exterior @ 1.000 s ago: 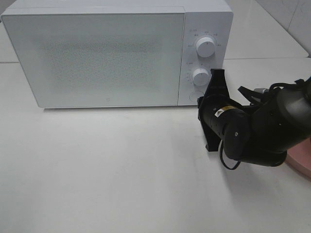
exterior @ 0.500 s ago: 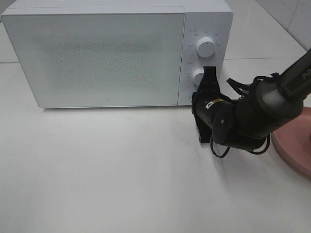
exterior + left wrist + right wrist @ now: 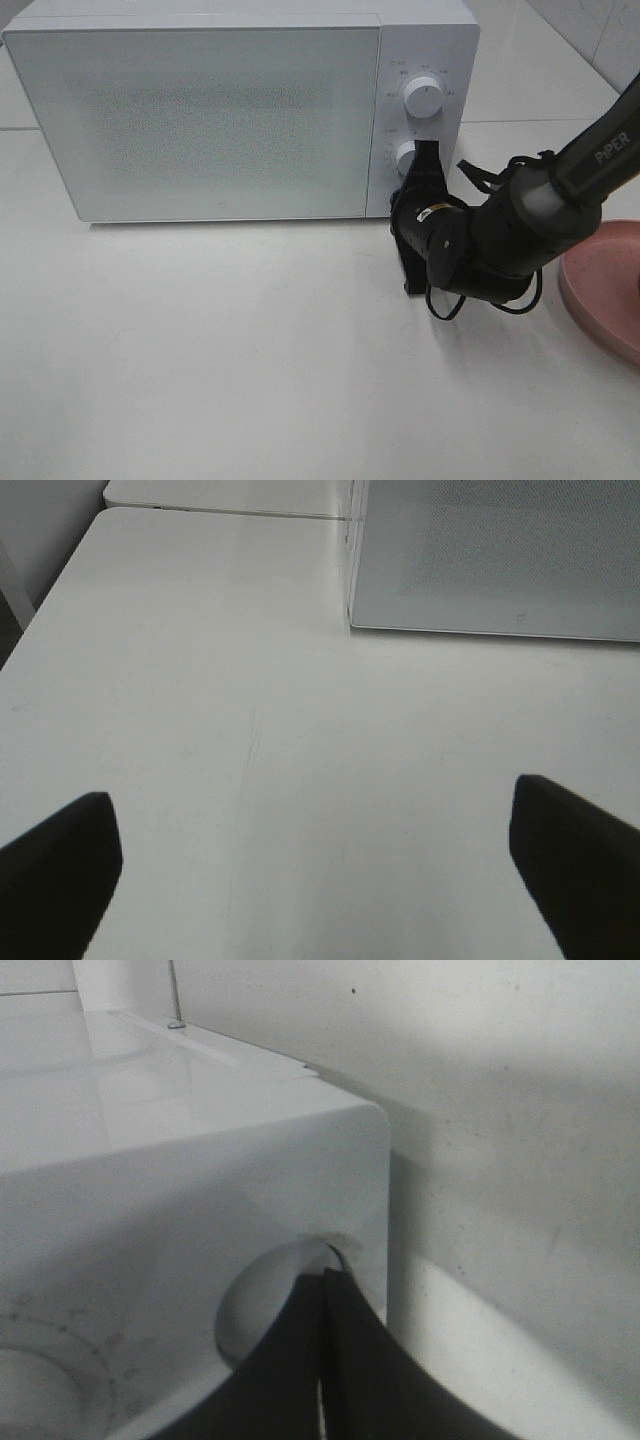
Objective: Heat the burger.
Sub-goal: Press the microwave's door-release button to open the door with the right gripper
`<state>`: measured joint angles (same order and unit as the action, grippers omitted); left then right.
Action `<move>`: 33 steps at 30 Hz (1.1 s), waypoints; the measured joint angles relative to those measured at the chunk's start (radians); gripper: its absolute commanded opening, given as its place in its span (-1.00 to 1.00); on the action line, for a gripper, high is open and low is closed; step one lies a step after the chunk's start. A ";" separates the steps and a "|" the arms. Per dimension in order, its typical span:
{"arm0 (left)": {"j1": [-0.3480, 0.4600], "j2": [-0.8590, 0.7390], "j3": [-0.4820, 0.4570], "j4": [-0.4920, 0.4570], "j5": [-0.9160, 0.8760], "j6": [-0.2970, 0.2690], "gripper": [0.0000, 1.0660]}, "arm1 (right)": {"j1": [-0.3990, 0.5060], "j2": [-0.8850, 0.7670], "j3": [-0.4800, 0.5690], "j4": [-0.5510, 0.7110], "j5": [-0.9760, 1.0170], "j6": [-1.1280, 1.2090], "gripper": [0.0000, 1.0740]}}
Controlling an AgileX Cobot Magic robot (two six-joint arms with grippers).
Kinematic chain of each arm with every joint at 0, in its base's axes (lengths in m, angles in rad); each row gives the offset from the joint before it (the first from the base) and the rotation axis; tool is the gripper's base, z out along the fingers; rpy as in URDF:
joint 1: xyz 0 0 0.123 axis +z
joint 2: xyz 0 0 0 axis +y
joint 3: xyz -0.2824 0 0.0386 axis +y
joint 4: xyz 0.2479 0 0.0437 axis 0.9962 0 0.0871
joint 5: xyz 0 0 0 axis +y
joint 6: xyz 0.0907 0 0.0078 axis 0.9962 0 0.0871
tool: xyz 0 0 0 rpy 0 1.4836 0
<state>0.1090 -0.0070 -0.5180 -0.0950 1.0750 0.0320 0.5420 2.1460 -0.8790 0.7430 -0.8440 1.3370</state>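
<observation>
Right tool point(image 3: 428, 152) advanced onto microwave point(image 3: 220, 110) release button point(image 3: 250, 1315), clenched; left tool point(image 3: 318, 855) spread, empty. Burger out of sight; door closed. Risk: tips slipping off button, shoving microwave along bench point(image 3: 250, 350).

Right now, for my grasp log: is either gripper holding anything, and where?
Nothing is held. The right gripper, fingers shut, is at the microwave's button; the left gripper is open.

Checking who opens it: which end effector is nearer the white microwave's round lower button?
Right: right end effector, shut, is at the button; left end effector hangs open over white table.
</observation>
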 measured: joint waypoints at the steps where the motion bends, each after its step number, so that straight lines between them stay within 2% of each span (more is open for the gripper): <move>1: 0.000 0.000 0.000 0.000 0.000 0.000 0.83 | 0.000 0.005 -0.006 0.007 0.003 0.000 -1.00; 18: 0.000 0.000 0.000 0.000 0.000 0.000 0.83 | 0.009 0.015 -0.021 0.054 -0.058 -0.009 -1.00; 33: 0.000 0.000 0.000 0.001 0.000 0.000 0.83 | 0.030 0.030 -0.062 0.162 -0.095 -0.041 -1.00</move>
<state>0.1090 -0.0070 -0.5180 -0.0940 1.0750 0.0320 0.5720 2.1760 -0.9410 0.9050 -0.9390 1.2960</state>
